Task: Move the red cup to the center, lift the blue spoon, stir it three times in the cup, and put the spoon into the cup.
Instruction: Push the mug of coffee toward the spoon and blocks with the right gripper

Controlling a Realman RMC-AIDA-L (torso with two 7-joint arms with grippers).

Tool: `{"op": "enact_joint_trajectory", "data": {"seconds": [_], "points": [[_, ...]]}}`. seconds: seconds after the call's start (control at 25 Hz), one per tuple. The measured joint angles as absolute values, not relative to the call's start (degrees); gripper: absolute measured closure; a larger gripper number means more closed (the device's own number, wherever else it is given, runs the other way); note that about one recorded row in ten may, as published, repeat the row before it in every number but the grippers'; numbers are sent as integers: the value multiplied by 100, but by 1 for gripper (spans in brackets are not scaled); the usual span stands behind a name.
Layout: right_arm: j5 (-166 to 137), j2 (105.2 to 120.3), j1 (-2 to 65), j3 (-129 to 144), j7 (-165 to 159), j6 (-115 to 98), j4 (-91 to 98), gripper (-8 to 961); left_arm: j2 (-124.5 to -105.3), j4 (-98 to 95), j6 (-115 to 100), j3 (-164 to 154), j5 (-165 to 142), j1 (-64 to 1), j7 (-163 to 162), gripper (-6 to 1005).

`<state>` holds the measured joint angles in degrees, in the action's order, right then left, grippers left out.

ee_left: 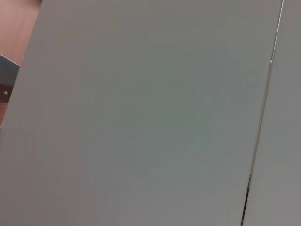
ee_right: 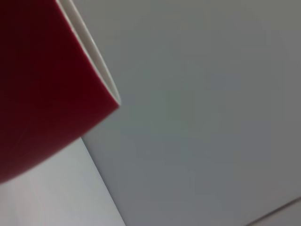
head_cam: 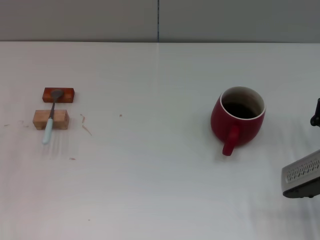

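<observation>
The red cup (head_cam: 238, 121) stands on the right part of the white table (head_cam: 160, 190), its handle pointing toward the near edge. It also fills one side of the right wrist view as a close red wall with a white rim (ee_right: 42, 84). At the far left, the blue spoon (head_cam: 51, 117) lies across two small blocks, bowl on the red-brown block and pale handle over the wooden one. My right gripper (head_cam: 311, 146) is at the right edge, just right of the cup and apart from it, open and holding nothing. The left gripper is out of view.
A red-brown block (head_cam: 58, 95) and a light wooden block (head_cam: 50, 120) carry the spoon. Small crumbs or marks (head_cam: 86, 126) dot the table near them. A grey wall (ee_left: 150, 113) runs behind the table's far edge.
</observation>
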<state>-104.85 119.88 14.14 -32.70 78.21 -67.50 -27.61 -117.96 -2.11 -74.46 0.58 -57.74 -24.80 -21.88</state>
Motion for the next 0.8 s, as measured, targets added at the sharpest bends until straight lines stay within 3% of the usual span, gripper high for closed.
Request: {"op": "enact_joint_trajectory", "data": {"seconds": [0.8], "points": [[-10001,11988,1485,-2182,7901,-6486,-3182,933,-11802,-211,-7515,58,-5774,-2443,-2232,170]]}}
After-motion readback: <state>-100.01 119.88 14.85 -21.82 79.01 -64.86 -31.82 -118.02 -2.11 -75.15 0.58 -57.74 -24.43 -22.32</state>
